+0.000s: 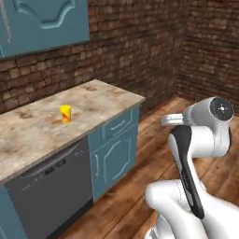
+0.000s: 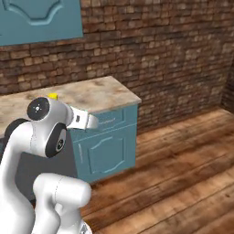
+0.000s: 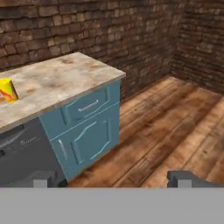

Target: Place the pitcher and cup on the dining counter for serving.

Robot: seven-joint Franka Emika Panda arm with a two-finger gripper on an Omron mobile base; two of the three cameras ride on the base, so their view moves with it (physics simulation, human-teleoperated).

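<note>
Left base view: cup [image 1: 66, 114] stands upright on the marbled table [image 1: 32, 128], well in from the front edge and apart from everything else.
Cup: bright yellow with an orange-red patch low on its side; from the arm [image 1: 189, 175] it lies toward 10 o'clock across the floor [image 1: 140, 186].
Table: beige-brown stone top on teal cabinets, ending at a corner at the 2 o'clock side; brick wall [image 1: 140, 42] behind, teal wall cabinet [image 1: 42, 21] above.
Dishwasher: dark front panel [image 1: 51, 191] under the table, just left of the teal drawer [image 1: 119, 125] and door [image 1: 114, 161].
Right base view: a sliver of the cup's yellow top [image 2: 53, 96] peeks over the arm's wrist joint; the rest is hidden.
Hand view: cup [image 3: 7, 90] sits at the 9 o'clock edge of the picture, cut off by the frame, on the table top [image 3: 57, 81].
Hand: fingertips [image 3: 43, 179] stand far apart at the bottom corners, released, holding nothing, over the wooden floor and well apart from the cup.
</note>
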